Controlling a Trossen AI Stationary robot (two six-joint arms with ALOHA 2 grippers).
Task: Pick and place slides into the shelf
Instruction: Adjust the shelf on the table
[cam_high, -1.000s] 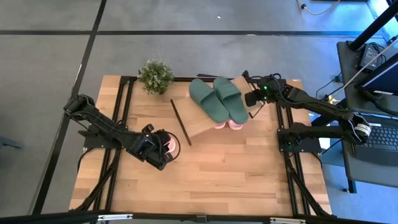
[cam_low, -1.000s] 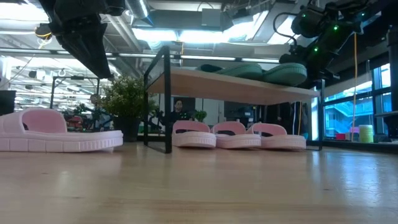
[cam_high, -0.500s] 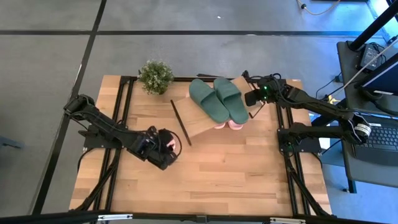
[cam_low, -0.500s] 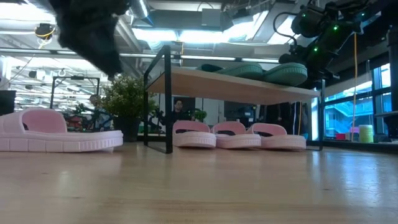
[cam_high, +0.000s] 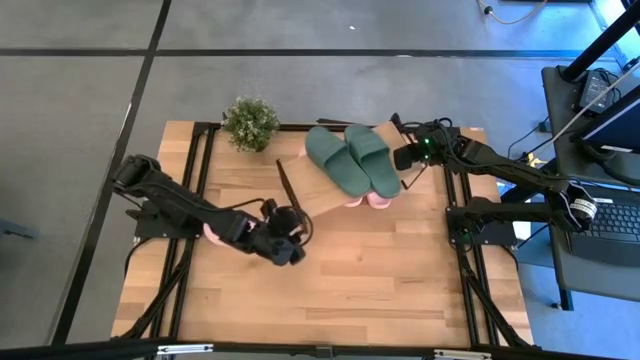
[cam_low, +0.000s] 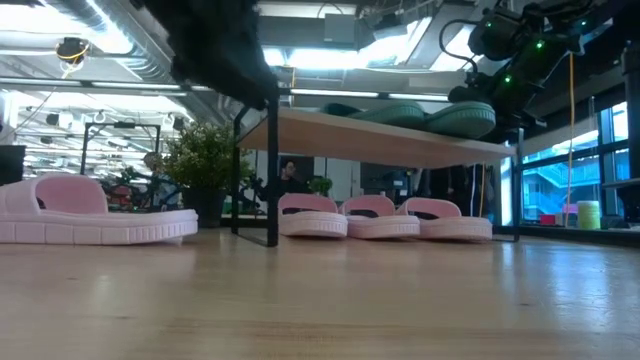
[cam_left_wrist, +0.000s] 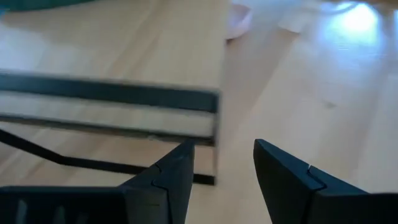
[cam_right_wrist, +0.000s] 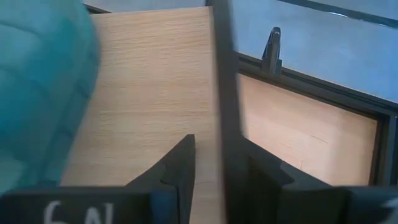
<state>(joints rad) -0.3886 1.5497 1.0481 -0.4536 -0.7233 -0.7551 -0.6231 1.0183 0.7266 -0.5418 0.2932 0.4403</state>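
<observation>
One potted plant (cam_high: 250, 123) beside shelf (cam_high: 315, 196)

1. One camera hangs overhead, looking straight down on the whole desk (cam_high: 330, 290) and both arms.
2. Another sits at desk-top height, looking level across to the shelf (cam_low: 390, 135) and the room behind.
3. Each wrist camera peers closely past its own pincer; the left pincer (cam_left_wrist: 221, 165) faces the shelf's edge, the right pincer (cam_right_wrist: 214, 165) its top.
4. All four views share the shelf.
</observation>
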